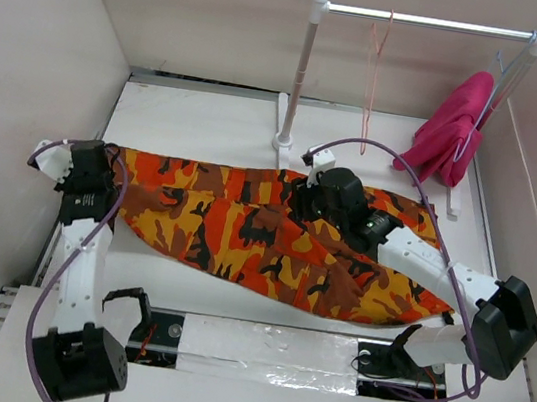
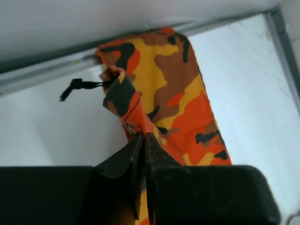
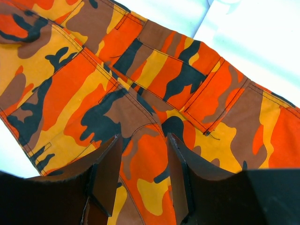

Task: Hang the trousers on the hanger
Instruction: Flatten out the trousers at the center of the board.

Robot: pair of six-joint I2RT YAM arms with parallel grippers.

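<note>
Left gripper [image 2: 143, 140] pinches the orange camouflage fabric trousers' [image 1: 243, 233] cuff by the white table's [image 1: 210, 121] left edge, moving it; right gripper [image 3: 144, 138] hangs spread above them, poised to grasp.

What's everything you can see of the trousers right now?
The trousers are woven-looking cloth in orange, red, yellow, brown and black camouflage, with stitched seams and pockets. They lie spread out and slightly rumpled across the table, with the cuff end by the left arm. A black cord hangs from the cuff. The left gripper is shut on the cuff edge. The right gripper hovers open over the pocket area.
</note>
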